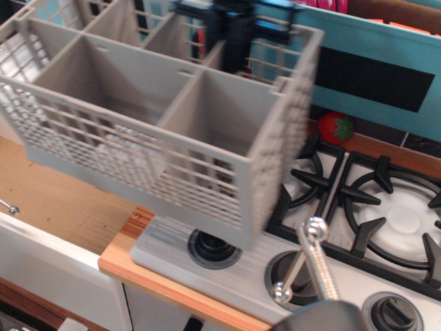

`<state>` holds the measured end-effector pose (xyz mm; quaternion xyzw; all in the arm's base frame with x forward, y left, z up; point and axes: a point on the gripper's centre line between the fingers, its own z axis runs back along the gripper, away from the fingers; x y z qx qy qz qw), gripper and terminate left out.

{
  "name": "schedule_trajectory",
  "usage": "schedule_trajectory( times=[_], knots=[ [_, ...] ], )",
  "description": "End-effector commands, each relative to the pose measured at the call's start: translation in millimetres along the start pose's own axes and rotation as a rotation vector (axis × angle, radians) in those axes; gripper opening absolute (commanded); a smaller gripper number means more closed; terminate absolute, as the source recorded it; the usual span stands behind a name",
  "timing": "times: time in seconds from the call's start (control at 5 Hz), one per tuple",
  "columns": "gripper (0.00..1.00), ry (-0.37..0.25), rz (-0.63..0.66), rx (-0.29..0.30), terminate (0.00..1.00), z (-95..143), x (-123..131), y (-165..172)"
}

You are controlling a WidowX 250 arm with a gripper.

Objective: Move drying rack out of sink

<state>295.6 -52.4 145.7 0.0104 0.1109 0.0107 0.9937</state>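
A: Drying rack [165, 131] hangs in the air above the worktop's [127, 252] front-left corner, partly over the sink [58, 207] and partly over the stove [358, 200]. Who has it?

B: The black tool [234, 27], clamped on the rack's far wall.

A: How will it handle?

B: I'd judge it light and stiff, though bulky; a lattice wall or divider gives the best grip.

A: Orientation?

B: Open side up, slightly tilted, long axis running left to right along the front edge.

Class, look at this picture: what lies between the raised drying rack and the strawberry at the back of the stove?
Nothing stands between them in this single view: right of the drying rack only a bare strip of stove grate and counter shows before the strawberry.
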Motion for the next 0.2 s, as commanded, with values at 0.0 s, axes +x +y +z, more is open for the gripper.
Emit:
schedule_trajectory(
  times=[0.0],
  knots=[
    [0.00,-0.007,0.007,-0.028,1.00,4.8,-0.3,-55.9]
  ],
)
